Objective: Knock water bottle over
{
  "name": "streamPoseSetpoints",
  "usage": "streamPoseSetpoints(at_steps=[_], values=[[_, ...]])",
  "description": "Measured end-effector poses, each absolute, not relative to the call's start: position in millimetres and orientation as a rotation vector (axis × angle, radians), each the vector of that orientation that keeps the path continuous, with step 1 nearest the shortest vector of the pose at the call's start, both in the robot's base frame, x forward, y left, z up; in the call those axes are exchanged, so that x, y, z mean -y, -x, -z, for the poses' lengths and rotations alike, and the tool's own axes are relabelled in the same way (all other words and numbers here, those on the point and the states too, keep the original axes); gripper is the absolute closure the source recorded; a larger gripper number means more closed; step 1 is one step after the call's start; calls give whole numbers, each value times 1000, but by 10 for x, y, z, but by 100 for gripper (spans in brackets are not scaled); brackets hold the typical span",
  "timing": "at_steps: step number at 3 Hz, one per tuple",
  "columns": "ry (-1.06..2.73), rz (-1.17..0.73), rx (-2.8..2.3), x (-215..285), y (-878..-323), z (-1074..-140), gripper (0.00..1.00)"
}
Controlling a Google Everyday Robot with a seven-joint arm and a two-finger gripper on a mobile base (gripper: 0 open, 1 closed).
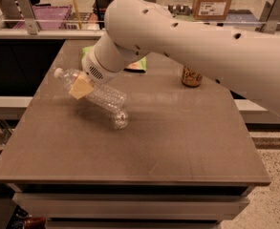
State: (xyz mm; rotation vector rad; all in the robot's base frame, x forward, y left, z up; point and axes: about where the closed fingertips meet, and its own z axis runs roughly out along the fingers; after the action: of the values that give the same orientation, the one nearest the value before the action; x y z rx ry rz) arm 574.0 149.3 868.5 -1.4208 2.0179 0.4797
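On the left half of the brown table (177, 147), in the one view that we have, the water bottle (103, 98) leans very far over, almost lying. Its base rests on the table top, nearer to us, and its white cap points to the far left, a little above the surface. The gripper (81, 87) is at the upper part of the bottle, just below the cap, and a tan part of it lies against the clear plastic. We cannot tell if it is clenched on the bottle or only pressing against it, because the round white wrist covers this place.

We judge that the bottle keeps this slanted pose only because the gripper is touching it. It is not flat on the table yet, so the task looks nearly done but not finished.

The big white arm (201, 37) reaches in from the right, above the table. The drink can (192, 76) stands upright on the far right side, well apart from the bottle. A green packet (138, 64) lies at the far side, partly behind the wrist.
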Motion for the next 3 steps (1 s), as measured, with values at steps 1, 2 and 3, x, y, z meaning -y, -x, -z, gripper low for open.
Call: streamPoseSetpoints(at_steps=[1,2,3], values=[[1421,-527,-1977,-1640,-5760,-8603,100],[1458,-513,-1999,-1743,-5745,-8465,100],[1494,-477,-2049,-1776,-5715,-8321,100]])
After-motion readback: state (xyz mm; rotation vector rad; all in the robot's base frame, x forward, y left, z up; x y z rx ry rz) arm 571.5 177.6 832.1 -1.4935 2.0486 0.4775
